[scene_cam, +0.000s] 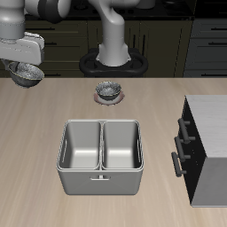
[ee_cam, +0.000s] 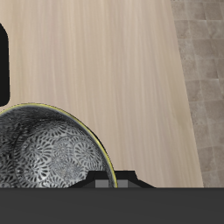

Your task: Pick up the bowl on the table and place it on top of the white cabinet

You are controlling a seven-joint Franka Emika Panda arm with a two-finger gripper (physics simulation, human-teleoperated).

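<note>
Gripper [scene_cam: 27, 64] up off the wide light beige wood-grain table [scene_cam: 53, 120], near the table's back edge, fingers clamped on the rim of the small round grey metallic bowl [scene_cam: 27, 74] with dark speckled inside. Bowl lifted clear of the tabletop, tilted a little. In the wrist view, same speckled bowl [ee_cam: 44, 153] filling the space right by the fingers, bare wood beneath. Second, same-looking grey bowl [scene_cam: 109, 90] sitting farther along the back. Steel double basin [scene_cam: 100, 155] mid-table. Boxy white cabinet [scene_cam: 211, 133] with black front and dark bar handles well apart from the held bowl, across the table.
</note>
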